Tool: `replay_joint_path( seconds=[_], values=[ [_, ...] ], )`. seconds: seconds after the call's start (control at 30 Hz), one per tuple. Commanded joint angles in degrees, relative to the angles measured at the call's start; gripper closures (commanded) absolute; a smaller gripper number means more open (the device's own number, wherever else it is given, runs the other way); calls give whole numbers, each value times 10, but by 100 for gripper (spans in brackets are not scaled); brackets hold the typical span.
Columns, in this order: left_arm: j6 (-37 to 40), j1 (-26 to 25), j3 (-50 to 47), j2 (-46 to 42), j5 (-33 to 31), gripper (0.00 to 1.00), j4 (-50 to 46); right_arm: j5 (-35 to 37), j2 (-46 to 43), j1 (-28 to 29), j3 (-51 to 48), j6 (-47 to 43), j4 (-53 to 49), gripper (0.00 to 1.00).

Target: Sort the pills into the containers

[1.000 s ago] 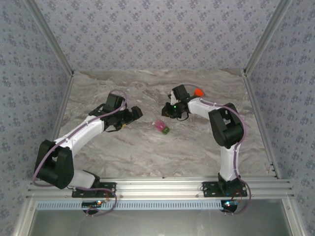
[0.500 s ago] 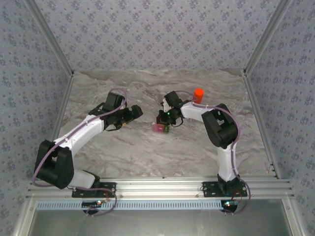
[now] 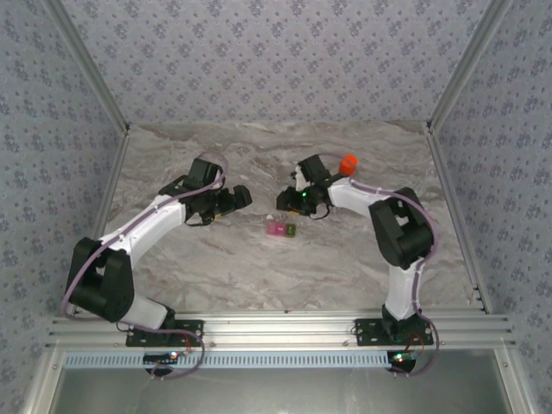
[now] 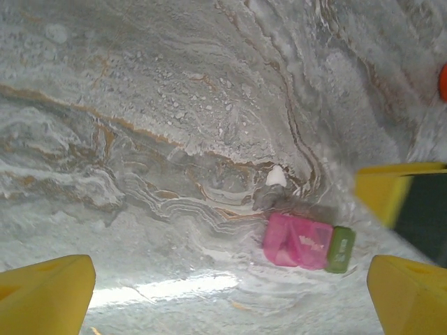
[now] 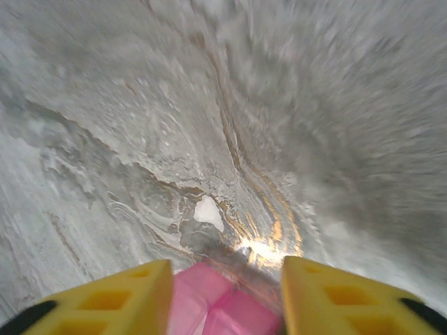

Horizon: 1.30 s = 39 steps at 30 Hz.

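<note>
The right gripper (image 3: 296, 203) has drawn back from the containers (image 3: 281, 228), which lie near a white pill (image 4: 276, 176), it and the left gripper (image 3: 235, 198) both spread empty, bare table (image 3: 216, 259) all around.

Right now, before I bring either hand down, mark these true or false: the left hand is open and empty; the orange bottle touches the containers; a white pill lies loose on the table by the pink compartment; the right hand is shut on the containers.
1. The left hand is open and empty. True.
2. The orange bottle touches the containers. False: it sits well apart from them, farther back beside the right arm.
3. A white pill lies loose on the table by the pink compartment. True: it is just outside that compartment.
4. The right hand is shut on the containers. False: its fingers are spread, with the pink compartment showing in the gap between them.
</note>
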Motion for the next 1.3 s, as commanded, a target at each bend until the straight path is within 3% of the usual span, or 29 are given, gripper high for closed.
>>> replay_joint_path(
  seconds=[0.0,0.13,0.4,1.27],
  values=[
    [104,-11,38,19,-3,0,-65,41,-64,-2,-24,-9,-33,48],
    [149,-53,45,34,-35,1,-96,96,-111,18,-86,-16,-57,40],
    [142,-97,22,43,-60,0,-74,157,-118,56,-119,-30,-78,34],
    [158,-127,64,139,-83,0,-68,174,-49,67,-98,-36,-77,34]
  ],
)
